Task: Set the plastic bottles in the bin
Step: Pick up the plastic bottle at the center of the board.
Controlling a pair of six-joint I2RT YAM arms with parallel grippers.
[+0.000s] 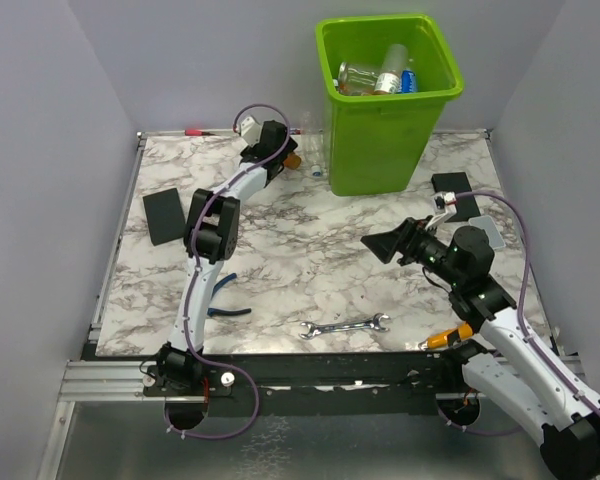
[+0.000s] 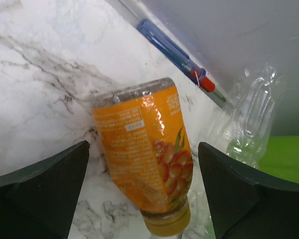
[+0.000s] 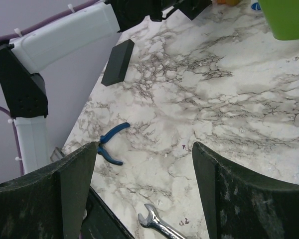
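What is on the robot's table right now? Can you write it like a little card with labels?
Bin: tall lime-green plastic bin on the far side, bottles inside
Left gripper: open, straddling an orange-labelled plastic bottle on the marble table
Beside it: clear crushed plastic bottle
Right gripper: open, empty
Tools: silver metal wrench, blue-handled pliers

Enclosed cell: marble-pattern table (image 1: 320,270), plain walls (image 1: 40,150).
Tabletop white with grey veining; walls pale grey-lavender on three sides; aluminium rail (image 1: 100,380) along near edge; lighting even.
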